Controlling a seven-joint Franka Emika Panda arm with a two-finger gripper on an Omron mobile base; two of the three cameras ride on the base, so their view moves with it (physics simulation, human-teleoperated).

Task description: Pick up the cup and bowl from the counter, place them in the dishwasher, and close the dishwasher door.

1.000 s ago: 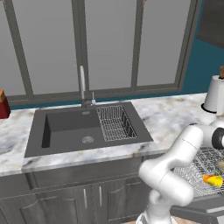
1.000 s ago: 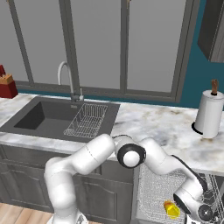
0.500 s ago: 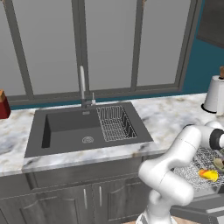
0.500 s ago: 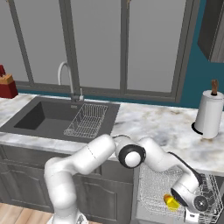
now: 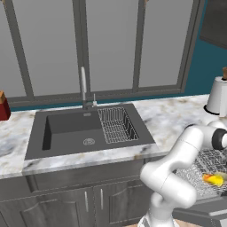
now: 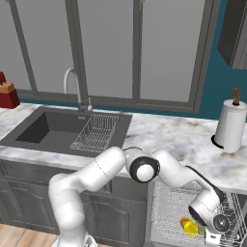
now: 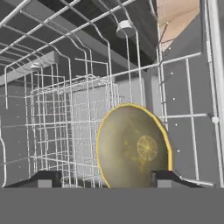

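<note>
Lying between the spread fingers [image 7: 43,178], bowl [image 7: 133,148] in dishwasher [image 7: 65,131].

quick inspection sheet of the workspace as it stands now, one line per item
surface: marbled counter runs along the window, with a dark sink set in it.
job's things: yellow item, cup or bowl unclear, lies in the dishwasher rack; dishwasher open.
clutter: paper towel roll and a red box on the counter; wire basket in the sink.
grippers: gripper low over the rack, jaws apart on either side of the yellow item, not gripping it.
cables: nothing seen.
surroundings: window panes, faucet, dark grey cabinet doors.
</note>
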